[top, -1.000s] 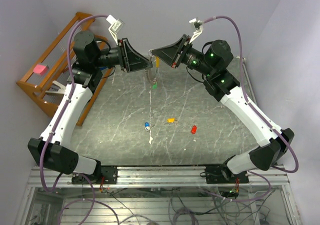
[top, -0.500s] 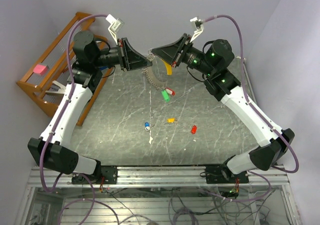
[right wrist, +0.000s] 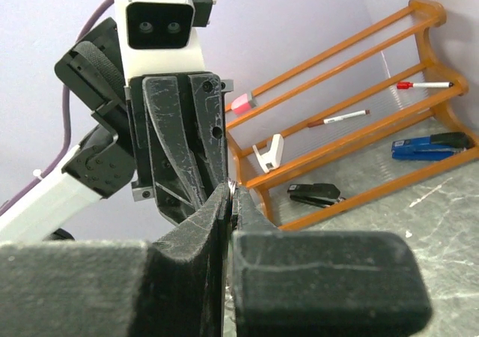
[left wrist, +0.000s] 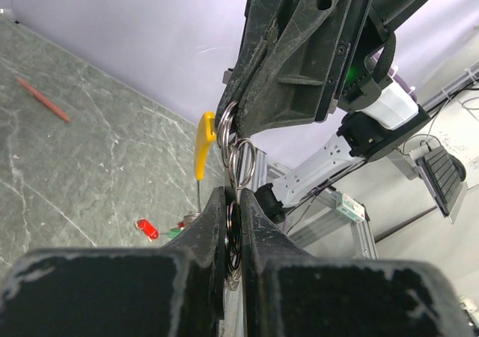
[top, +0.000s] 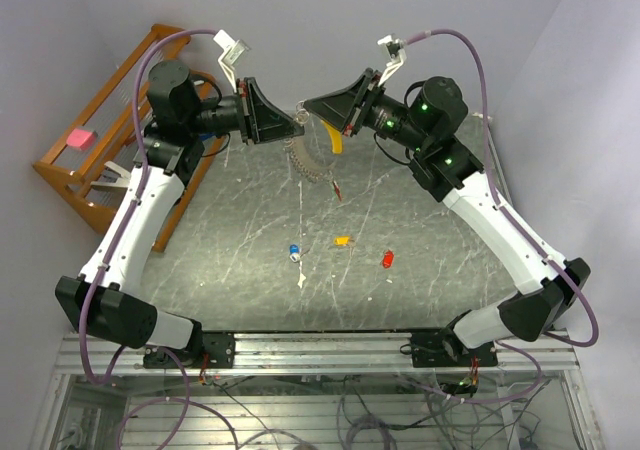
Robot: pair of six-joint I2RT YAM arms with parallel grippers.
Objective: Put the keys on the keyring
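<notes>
The keyring [top: 305,160] hangs in the air at the back of the table, held between both grippers. My left gripper [top: 297,120] is shut on a silvery ring [left wrist: 233,228] of it. My right gripper [top: 307,107] is shut on the adjoining rings [left wrist: 241,161], tip to tip with the left. The yellow banana piece [top: 335,140] dangles below the right jaws. A red key [left wrist: 147,228] and a green key [left wrist: 174,233] hang at the chain's lower end. Loose on the table lie a blue key [top: 294,251], an orange-yellow key [top: 342,240] and a red key [top: 387,259].
An orange wooden rack [top: 95,145] stands at the back left, with staplers [right wrist: 314,193] and pens on it. A thin orange-red pencil [left wrist: 45,99] lies on the grey table. A small white scrap [top: 302,281] sits near the blue key.
My left gripper has shut on a ring of the keyring. The hanging chain and banana piece have swung out to the right from hanging straight down. The right gripper stayed shut.
</notes>
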